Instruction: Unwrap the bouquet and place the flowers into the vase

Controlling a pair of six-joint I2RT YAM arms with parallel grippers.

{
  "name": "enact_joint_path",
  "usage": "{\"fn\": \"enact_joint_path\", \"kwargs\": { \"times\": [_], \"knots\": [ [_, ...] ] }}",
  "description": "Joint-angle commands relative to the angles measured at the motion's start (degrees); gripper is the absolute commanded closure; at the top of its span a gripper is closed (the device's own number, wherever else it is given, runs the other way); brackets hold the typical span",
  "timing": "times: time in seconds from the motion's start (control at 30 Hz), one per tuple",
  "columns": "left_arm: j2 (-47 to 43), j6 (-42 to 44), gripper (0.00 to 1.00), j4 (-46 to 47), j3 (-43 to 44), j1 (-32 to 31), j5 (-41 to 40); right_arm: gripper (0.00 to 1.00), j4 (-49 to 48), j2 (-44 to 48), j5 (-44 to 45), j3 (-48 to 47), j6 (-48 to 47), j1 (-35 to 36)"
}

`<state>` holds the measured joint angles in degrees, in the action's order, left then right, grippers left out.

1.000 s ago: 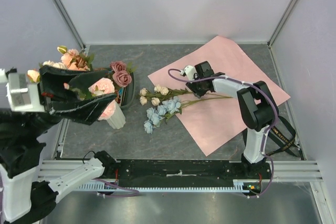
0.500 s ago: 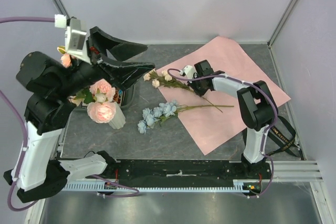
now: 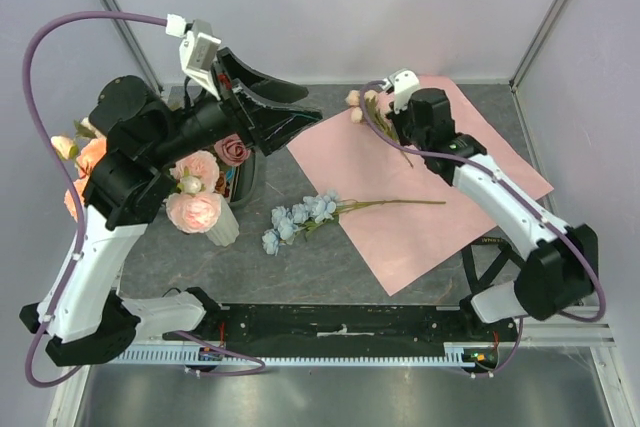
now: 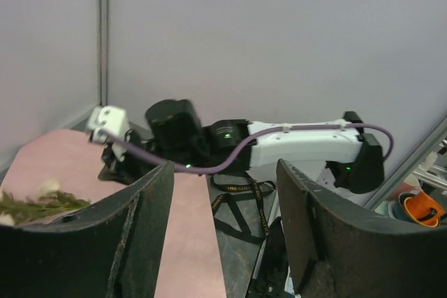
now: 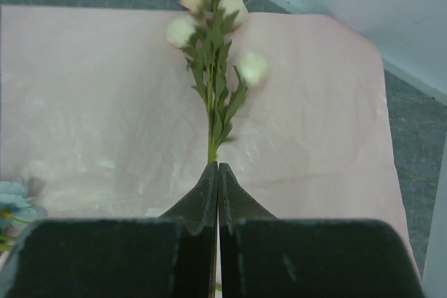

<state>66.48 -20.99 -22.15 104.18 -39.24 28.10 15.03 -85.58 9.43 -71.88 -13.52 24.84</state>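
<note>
Raised since a second before, right gripper point(image 5: 215, 167) clamped one cream sprig point(image 5: 211, 68) above one pink sheet point(image 5: 84, 102); one blue sprig point(image 3: 300, 215) lay nearer its base on grey tabletop point(image 3: 300, 277). Left gripper point(image 3: 292, 109), jaws apart, hung beyond one vase point(image 3: 225, 229).

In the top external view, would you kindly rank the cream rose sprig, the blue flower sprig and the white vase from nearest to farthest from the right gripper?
1. cream rose sprig, held in the right gripper
2. blue flower sprig, lying mid-table by the pink paper
3. white vase, at the left
</note>
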Motion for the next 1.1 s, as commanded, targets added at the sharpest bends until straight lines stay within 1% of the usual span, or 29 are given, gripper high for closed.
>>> {"fn": "enact_joint_path", "kwargs": {
  "times": [0.0, 0.1, 0.23, 0.27, 0.33, 0.37, 0.4, 0.43, 0.47, 0.5, 0.53, 0.57, 0.6, 0.63, 0.67, 0.7, 0.73, 0.8, 0.9, 1.0, 1.03, 1.07],
  "knots": [
    [1.3, -3.4, 0.34, 0.5, -2.8, 0.0, -4.3, 1.00, -6.1, 9.1, 0.3, 3.8, 7.9, -0.1],
    [2.1, -4.8, 0.35, 0.6, -5.3, 0.0, -5.4, 1.00, -8.7, 13.1, -3.2, 6.1, 11.0, -0.1],
    [3.6, -7.1, 0.39, 1.8, -7.8, 0.0, -4.1, 1.00, -10.0, 14.9, -7.6, 6.7, 13.3, -0.1],
    [3.7, -7.9, 0.40, 2.3, -8.3, 0.0, -3.8, 1.00, -10.3, 14.9, -9.3, 6.7, 13.3, -0.1],
    [4.0, -8.5, 0.41, 2.9, -8.9, 0.0, -3.3, 1.00, -10.8, 14.3, -9.3, 6.8, 13.3, -0.1],
    [4.1, -8.8, 0.42, 3.0, -9.5, 0.0, -3.1, 1.00, -10.0, 13.3, -8.6, 6.0, 13.3, -0.1],
    [4.0, -9.0, 0.42, 3.1, -9.8, 0.0, -3.0, 1.00, -6.8, 10.3, -6.9, 4.9, 13.3, -0.1],
    [3.9, -9.0, 0.42, 3.0, -10.0, 0.0, -3.0, 0.93, -4.8, 8.7, -4.1, 2.7, 16.4, -0.4],
    [3.7, -8.8, 0.42, 3.1, -10.0, 0.0, -2.7, 0.65, -2.9, 7.1, -0.9, 2.0, 19.2, -0.6],
    [3.6, -8.7, 0.42, 3.0, -9.9, 0.0, -2.4, 0.48, -0.5, 4.7, 5.5, 1.7, 22.2, -1.9],
    [3.2, -8.6, 0.42, 2.6, -9.7, 0.0, -2.3, 0.33, 0.7, 3.4, 5.9, 1.6, 27.0, -2.9],
    [3.0, -8.1, 0.42, 2.5, -9.7, 0.0, -2.0, 0.31, 2.0, 0.3, 4.2, 1.0, 28.4, -4.2],
    [2.4, -7.8, 0.41, 2.4, -9.7, 0.0, -2.0, 0.30, 5.9, -1.7, 0.2, 0.2, 29.3, -6.0],
    [2.1, -7.7, 0.41, 1.9, -9.7, 0.0, -2.1, 0.27, 8.2, -3.7, -0.8, -1.9, 31.0, -6.6],
    [1.9, -7.3, 0.41, 1.6, -9.8, 0.1, -2.1, 0.26, 10.3, -7.4, -1.6, -2.6, 31.4, -7.0],
    [1.4, -7.2, 0.41, 1.3, -9.8, 0.0, -2.1, 0.25, 12.6, -8.7, -1.8, -2.7, 31.3, -7.0],
    [1.1, -7.1, 0.41, 1.2, -10.0, 0.0, -2.0, 0.23, 13.1, -9.8, -1.8, -2.0, 31.4, -7.0],
    [0.7, -7.0, 0.41, 1.3, -10.3, 0.0, -1.6, 0.23, 13.4, -11.7, -1.6, -0.9, 31.9, -7.2],
    [0.1, -7.0, 0.41, 1.5, -10.8, 0.0, -0.8, 0.27, 14.1, -14.8, -2.8, 0.8, 31.9, -7.5],
    [0.1, -7.0, 0.41, 1.5, -11.1, 0.0, -0.1, 0.35, 13.8, -17.2, -4.8, 2.0, 31.3, -7.7],
    [0.0, -6.9, 0.41, 1.6, -11.2, 0.0, -0.1, 0.41, 13.5, -17.3, -4.9, 2.8, 31.3, -7.6],
    [-0.1, -6.9, 0.41, 1.5, -11.3, 0.0, 0.0, 0.44, 13.2, -17.8, -4.5, 3.1, 31.1, -7.7]
  ]
}}
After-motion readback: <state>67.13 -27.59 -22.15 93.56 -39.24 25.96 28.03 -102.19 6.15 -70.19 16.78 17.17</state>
